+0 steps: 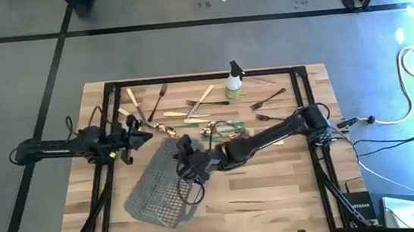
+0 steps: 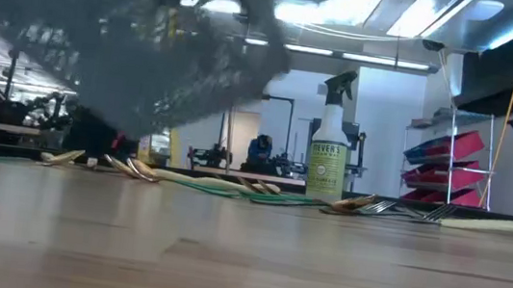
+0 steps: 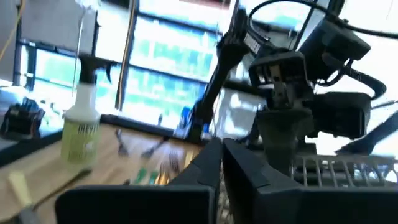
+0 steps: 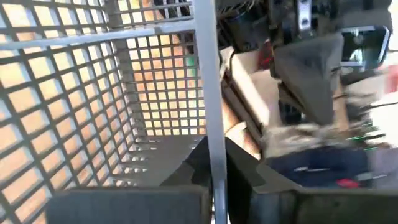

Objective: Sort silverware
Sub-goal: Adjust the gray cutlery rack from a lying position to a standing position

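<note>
We are seeing silverware [image 1: 199, 109] lying scattered, axes pointing every way, across the wooden table [image 1: 275, 193]; the right pincer [image 4: 214, 165] is pinching the mesh caddy [image 1: 156, 185], the left pincer [image 3: 221, 155] pressed together.

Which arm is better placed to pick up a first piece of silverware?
Left. The left gripper is free beside the scattered silverware, while the right gripper is shut on the mesh caddy.

High view overhead; low view table-level; both share spray bottle [image 1: 234, 81].
</note>
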Available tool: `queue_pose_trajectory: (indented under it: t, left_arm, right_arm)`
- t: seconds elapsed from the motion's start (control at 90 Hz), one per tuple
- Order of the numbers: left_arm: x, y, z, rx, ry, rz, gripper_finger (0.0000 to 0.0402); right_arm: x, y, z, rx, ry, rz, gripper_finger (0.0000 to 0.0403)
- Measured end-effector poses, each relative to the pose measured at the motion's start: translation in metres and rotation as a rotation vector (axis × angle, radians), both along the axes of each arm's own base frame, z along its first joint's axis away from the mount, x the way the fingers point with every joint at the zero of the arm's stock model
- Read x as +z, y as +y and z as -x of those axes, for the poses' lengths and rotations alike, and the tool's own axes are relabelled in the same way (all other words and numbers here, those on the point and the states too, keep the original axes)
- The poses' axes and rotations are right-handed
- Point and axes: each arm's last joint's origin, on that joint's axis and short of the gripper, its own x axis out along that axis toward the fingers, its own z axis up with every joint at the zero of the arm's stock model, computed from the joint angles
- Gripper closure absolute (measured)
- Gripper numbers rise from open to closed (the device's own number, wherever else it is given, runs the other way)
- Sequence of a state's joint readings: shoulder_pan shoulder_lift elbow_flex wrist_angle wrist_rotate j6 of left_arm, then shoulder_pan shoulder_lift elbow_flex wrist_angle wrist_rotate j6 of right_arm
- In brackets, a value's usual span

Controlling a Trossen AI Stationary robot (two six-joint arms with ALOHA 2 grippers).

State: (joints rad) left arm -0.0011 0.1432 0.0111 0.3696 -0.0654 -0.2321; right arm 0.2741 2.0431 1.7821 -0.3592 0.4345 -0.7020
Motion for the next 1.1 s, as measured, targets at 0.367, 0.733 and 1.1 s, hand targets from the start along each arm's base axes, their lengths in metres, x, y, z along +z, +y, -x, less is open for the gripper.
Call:
queue_pose_trajectory:
  t: [0.367, 0.733, 1.1]
  left_arm:
    - [0.008, 0.000, 0.002, -0.016, -0.087, 0.046, 0.0402]
    - [0.007, 0.000, 0.002, -0.013, -0.080, 0.048, 0.0402]
    - [-0.007, 0.000, -0.002, -0.021, 0.059, 0.120, 0.0402]
  right_arm:
    - [0.126, -0.021, 0.066, -0.051, 0.310, -0.426, 0.0402]
    - [0.125, -0.034, 0.109, -0.241, 0.603, -0.600, 0.0403]
    - [0.084, -0.016, 0.105, -0.531, 0.797, -0.867, 0.0403]
